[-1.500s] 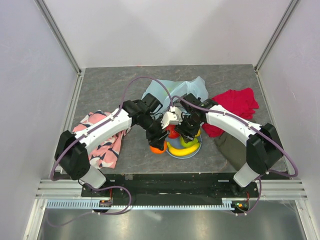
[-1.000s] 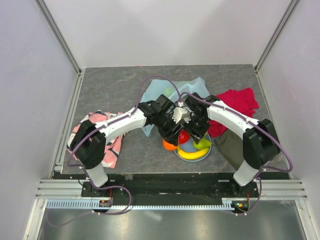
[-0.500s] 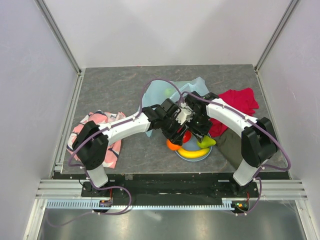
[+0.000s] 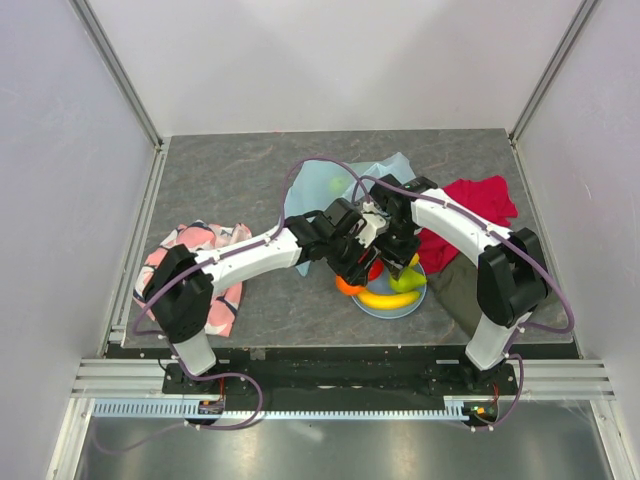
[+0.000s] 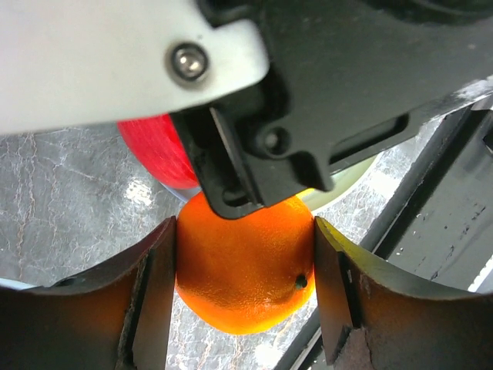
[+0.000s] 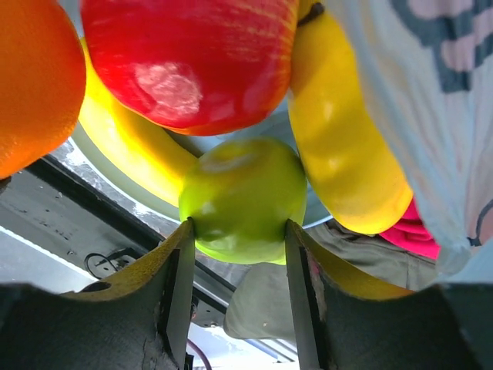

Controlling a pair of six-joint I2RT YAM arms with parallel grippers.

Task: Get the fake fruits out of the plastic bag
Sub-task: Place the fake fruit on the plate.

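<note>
My left gripper [image 4: 350, 280] is shut on an orange [image 5: 245, 266], held at the left rim of the light-blue plate [image 4: 392, 311]. My right gripper [image 4: 406, 272] is shut on a round green fruit [image 6: 243, 199] over the plate's right side. A red apple [image 6: 189, 58] and a yellow banana [image 4: 385, 298] lie on the plate between the two grippers. The pale-blue plastic bag [image 4: 312, 192] lies behind the arms, with a small green fruit [image 4: 335, 184] showing through it. Another yellow fruit is visible just behind the round green one.
A red cloth [image 4: 476, 205] lies at the right. A grey-olive cloth [image 4: 450, 288] lies right of the plate. A pink patterned cloth [image 4: 212, 268] lies at the left under the left arm. The two wrists are close together over the plate.
Both grippers have moved right with their fruits. The plate with the banana and red apple has shifted right a little.
</note>
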